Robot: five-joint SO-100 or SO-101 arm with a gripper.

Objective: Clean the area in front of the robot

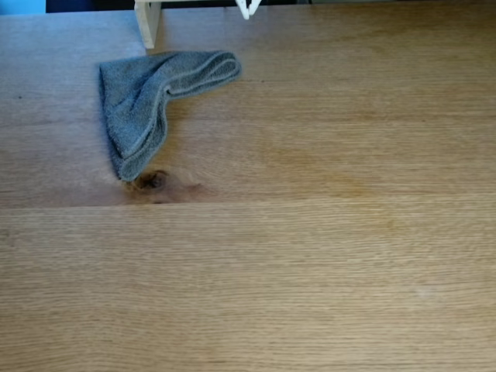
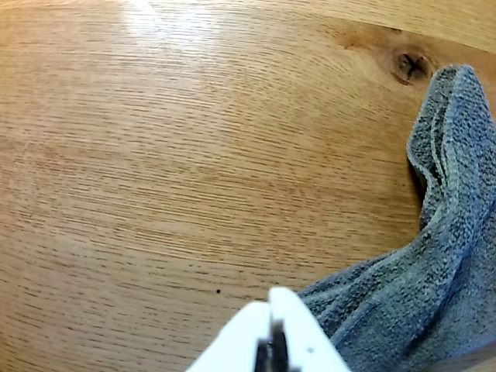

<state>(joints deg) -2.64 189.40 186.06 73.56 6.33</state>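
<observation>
Tabletop [image 1: 310, 256] — grained oak, dark knot [image 2: 409, 65] | towel [image 1: 143, 101] — grey terry, folded | hand [image 2: 271, 341] pressed together

No legible text or labels anywhere.

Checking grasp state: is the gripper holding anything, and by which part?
Nothing held. The gripper is shut and empty above the tabletop; the grey towel lies beside it.
</observation>
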